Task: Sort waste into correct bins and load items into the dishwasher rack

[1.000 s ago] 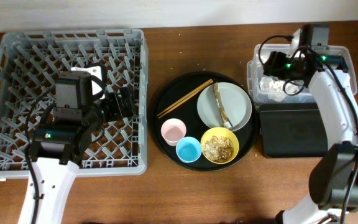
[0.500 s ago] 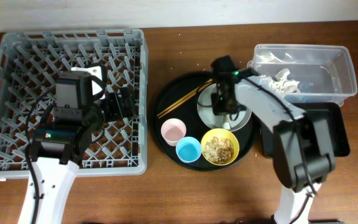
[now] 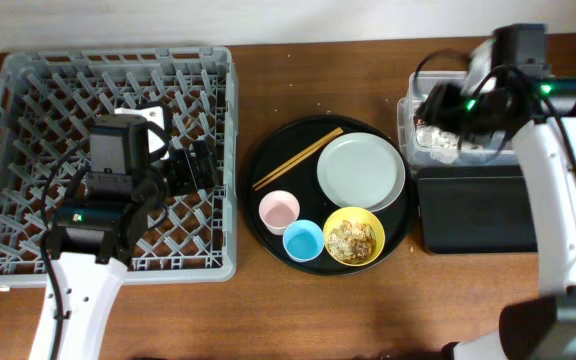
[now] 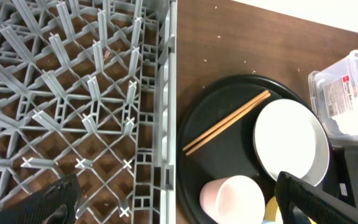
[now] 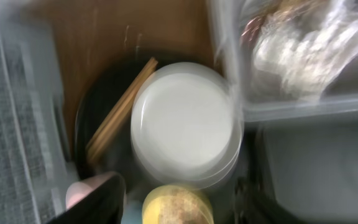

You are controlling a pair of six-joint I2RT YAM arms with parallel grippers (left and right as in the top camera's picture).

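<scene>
Right gripper (image 3: 440, 112), fingers spread and apparently empty in the blurred wrist view, hangs over clear tub (image 3: 405, 125); best lift clear of its rim before heading down-left for noodle scraps (image 3: 353, 238) in yellow bowl (image 3: 327, 238).

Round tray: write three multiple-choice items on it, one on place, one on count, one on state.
1. Where do the chopsticks lie?
A. on the tray, left of the plate
B. in the rack
C. in the tub

2. How many cups stand on the tray?
A. one
B. two
C. three

3. The plate is
A. bare
B. heaped with noodles
C. covered by a tissue

Answers:
1 A: they slant across the tray's upper left, beside the plate.
2 B: a pink cup and a blue cup stand side by side below the plate.
3 A: its pale face shows nothing lying on it.
</scene>
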